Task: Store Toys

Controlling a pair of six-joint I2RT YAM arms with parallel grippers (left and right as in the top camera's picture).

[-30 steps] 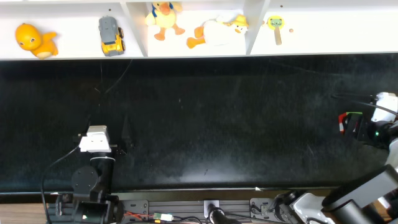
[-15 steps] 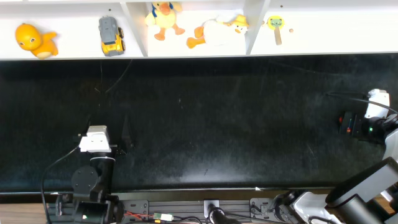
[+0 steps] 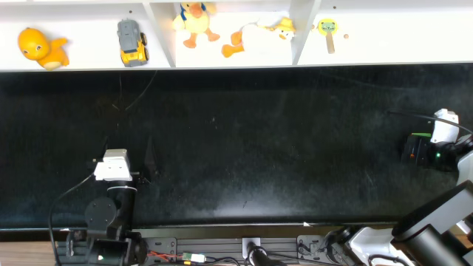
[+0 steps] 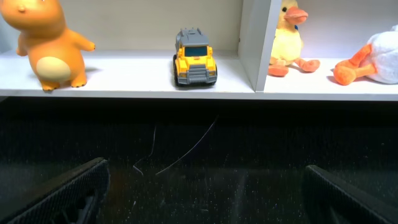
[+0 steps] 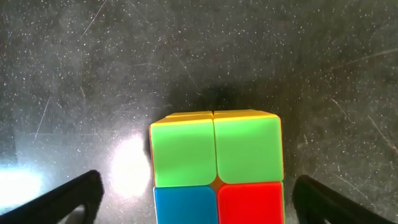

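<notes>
A glossy plastic puzzle cube (image 5: 216,165), 2 squares to a side and showing green, blue and red faces, sits on the black table (image 3: 259,148) at its right end, directly beneath the right gripper (image 5: 196,183). That gripper's 2 dark fingers (image 5: 62,199) are spread wide, 1 on either side of the cube and clear of it. The table's matte black covering is scuffed, flecked with pale specks and fine scratches, and throws back a bright glare just beside the cube.

The left gripper (image 4: 205,168) is held raised over the table's left part, facing the shelf, its 2 black fingers (image 4: 68,190) likewise spread wide.

Along the table's far edge runs a smooth white shelf (image 3: 236,63), split into compartments by upright white dividers. In the left compartment stand a rounded, smooth orange figure (image 4: 46,40) with a pale belly and a boxy yellow and grey toy truck (image 4: 194,56), well apart from each other. In the middle compartment a soft yellow plush duck (image 4: 289,37) with orange beak and feet sits upright near a fluffy white plush duck (image 3: 255,38) with orange feet, which lies on its side. A small yellow-green piece on a pale stick (image 3: 328,33) lies in the right compartment, too small to make out further.
</notes>
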